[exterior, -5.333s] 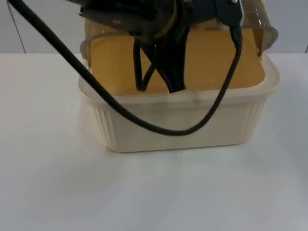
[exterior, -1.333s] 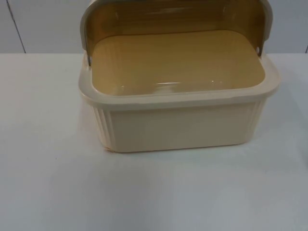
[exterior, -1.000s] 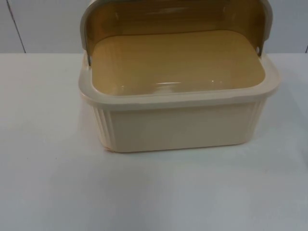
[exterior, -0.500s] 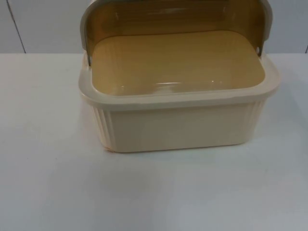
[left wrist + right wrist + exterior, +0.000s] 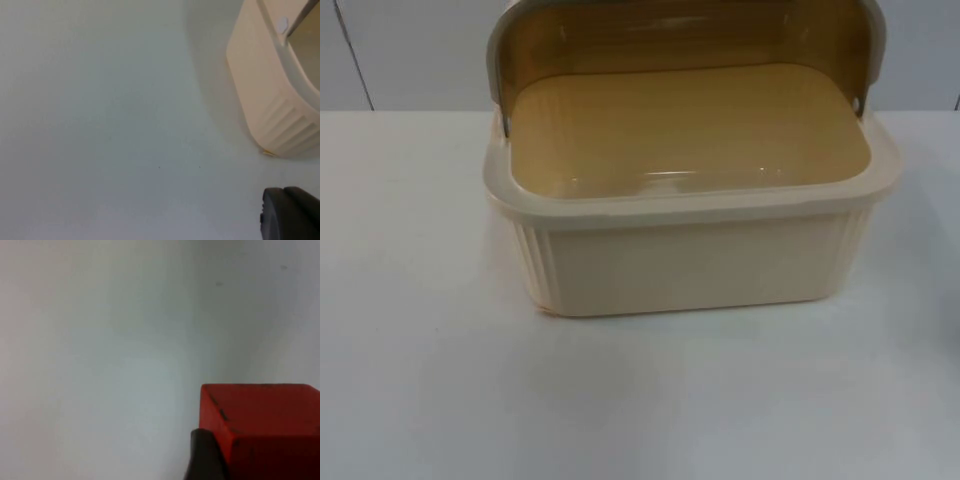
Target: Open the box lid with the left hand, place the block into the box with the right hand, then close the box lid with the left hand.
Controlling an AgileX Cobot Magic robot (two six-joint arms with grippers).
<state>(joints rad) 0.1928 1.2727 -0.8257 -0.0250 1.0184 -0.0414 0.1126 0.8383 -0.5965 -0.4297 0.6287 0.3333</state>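
A: Where was the red block [image 5: 260, 427] then?

B: In the right wrist view, right against a fingertip of the right gripper [image 5: 207, 457] over bare white tabletop [image 5: 100, 340]. That gripper was clamped on it. The cream box [image 5: 690, 265] stood mid-table with its amber lid [image 5: 685, 35] tipped up and back, the inside bare.

A: How would the block handle?

B: Rigid, flat-faced and sharp-edged, likely light. I'd pinch two opposite side faces squarely (smooth faces might slip if caught on a corner).

A: And the left gripper [image 5: 290, 212]?

B: It waited beside the box's ribbed outer wall, holding nothing visible; open or closed, I couldn't say.

A: The surroundings?

B: A plain, smooth white tabletop, ending at a grey partition wall [image 5: 410, 55] behind the box.
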